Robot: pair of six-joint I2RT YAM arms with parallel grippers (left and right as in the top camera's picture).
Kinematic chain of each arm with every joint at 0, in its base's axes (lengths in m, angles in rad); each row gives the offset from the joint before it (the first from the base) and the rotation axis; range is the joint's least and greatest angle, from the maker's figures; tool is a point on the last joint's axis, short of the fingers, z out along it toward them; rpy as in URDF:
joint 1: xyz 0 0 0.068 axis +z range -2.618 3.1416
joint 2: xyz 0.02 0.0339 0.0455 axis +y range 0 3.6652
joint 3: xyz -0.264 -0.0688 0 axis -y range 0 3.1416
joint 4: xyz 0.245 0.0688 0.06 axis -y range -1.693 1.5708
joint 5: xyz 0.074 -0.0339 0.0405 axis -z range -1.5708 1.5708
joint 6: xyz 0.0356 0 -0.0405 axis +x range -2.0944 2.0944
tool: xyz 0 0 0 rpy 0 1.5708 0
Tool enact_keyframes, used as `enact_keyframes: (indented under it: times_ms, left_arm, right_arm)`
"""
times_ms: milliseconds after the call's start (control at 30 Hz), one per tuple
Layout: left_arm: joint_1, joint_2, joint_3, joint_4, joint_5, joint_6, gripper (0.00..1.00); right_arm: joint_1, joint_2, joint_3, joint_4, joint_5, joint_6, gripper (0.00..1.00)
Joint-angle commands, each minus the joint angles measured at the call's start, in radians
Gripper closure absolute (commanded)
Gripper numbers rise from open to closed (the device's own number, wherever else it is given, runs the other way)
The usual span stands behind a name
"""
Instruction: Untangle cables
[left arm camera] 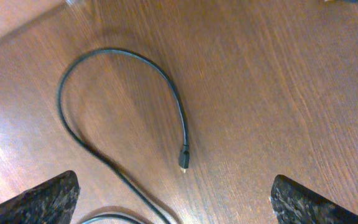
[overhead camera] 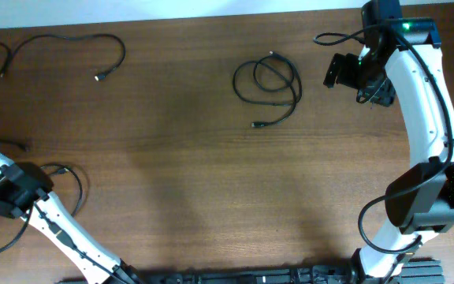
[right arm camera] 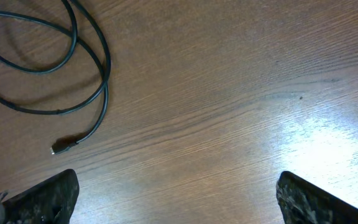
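The cables were thin, black and limp, lying flat on the brown desk (overhead camera: 180,181). A coiled cable (overhead camera: 268,85) sat far and right of centre in two or three overlapping loops, with one small plug trailing toward the near side. A long cable (overhead camera: 69,35) snaked across the far left corner, and its left end ran out of the overhead view.

The right gripper (overhead camera: 344,71) hovered just right of the coil. Its wrist view showed the fingers wide apart over bare wood, holding nothing, and the coil was cut off at the upper left there. The left gripper (left arm camera: 173,183) also stood fully apart and empty. A cable curved in front of it, its gold-tipped plug (left arm camera: 183,163) resting on the desk and its other end leaving the lower edge.

In the overhead view that gripper was nearly lost at the left edge. A thin black loop (overhead camera: 80,189) beside the left arm could not be told from the arm's own wiring.
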Motion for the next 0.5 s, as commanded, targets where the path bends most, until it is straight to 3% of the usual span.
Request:
enact_keyframes:
  times_ms: [0, 100, 200, 300, 400, 467]
  left_arm:
    - [-0.005, -0.112, -0.012, -0.002, -0.073, 0.040, 0.01]
    - [0.010, -0.238, -0.235, -0.002, -0.024, 0.127, 0.01]
    - [-0.017, -0.378, -0.597, -0.002, -0.086, 0.005, 0.01]
    - [-0.012, -0.441, -0.864, 0.010, -0.248, -0.149, 0.01]
    - [0.000, -0.441, -1.033, 0.138, -0.222, -0.145, 0.01]
    - [0.002, -0.440, -1.162, 0.243, -0.148, -0.067, 0.01]
  right_arm:
    - [-0.003, 0.007, -0.005, -0.003, 0.013, -0.003, 0.01]
    - [-0.003, 0.007, -0.005, -0.003, 0.013, -0.003, 0.01]
    - [-0.003, 0.007, -0.005, -0.003, 0.013, -0.003, 0.01]
    - [-0.003, 0.007, -0.005, -0.003, 0.013, -0.003, 0.01]
    - [-0.003, 0.007, -0.005, -0.003, 0.013, -0.003, 0.01]
    - [-0.003, 0.007, -0.005, -0.003, 0.013, -0.003, 0.01]
